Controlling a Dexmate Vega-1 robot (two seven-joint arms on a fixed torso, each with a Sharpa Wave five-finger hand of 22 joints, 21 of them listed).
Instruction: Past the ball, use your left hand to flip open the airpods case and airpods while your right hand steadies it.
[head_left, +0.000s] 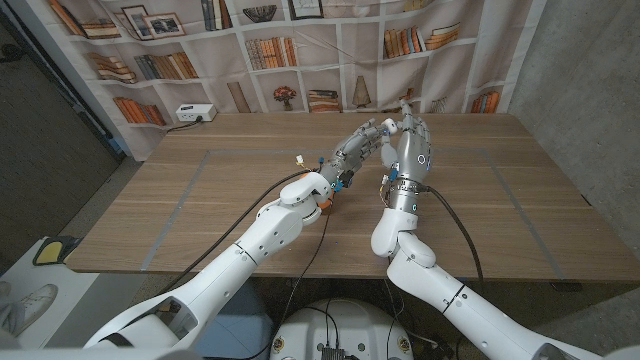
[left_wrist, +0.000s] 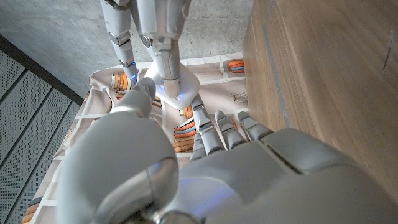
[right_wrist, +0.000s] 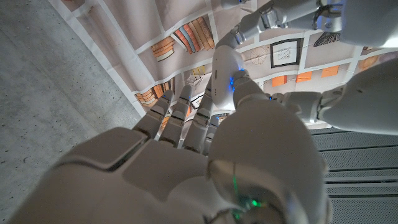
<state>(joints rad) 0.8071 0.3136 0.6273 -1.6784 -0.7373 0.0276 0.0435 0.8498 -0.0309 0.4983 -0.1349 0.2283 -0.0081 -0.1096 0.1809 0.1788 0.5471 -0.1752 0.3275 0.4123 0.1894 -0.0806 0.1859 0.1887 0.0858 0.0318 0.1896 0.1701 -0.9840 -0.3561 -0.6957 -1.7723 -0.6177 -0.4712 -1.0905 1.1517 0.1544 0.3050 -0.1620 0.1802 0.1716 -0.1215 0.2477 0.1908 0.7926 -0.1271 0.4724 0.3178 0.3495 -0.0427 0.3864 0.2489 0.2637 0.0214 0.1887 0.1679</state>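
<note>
Both hands are raised over the far middle of the desk (head_left: 200, 210), close together. The left hand (head_left: 362, 146) comes in from the left and the right hand (head_left: 412, 146) stands just beside it on the right. Their fingers (head_left: 388, 127) meet around the airpods case (left_wrist: 176, 85). Behind the desk hangs a bookshelf backdrop (head_left: 300, 50), and a small box (head_left: 194, 113) sits at the desk's far left edge.

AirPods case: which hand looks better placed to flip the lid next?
Left, probably. The right hand holds the white case raised above the table, and the left hand already has fingertips on it. Lid state can't be judged.
</note>
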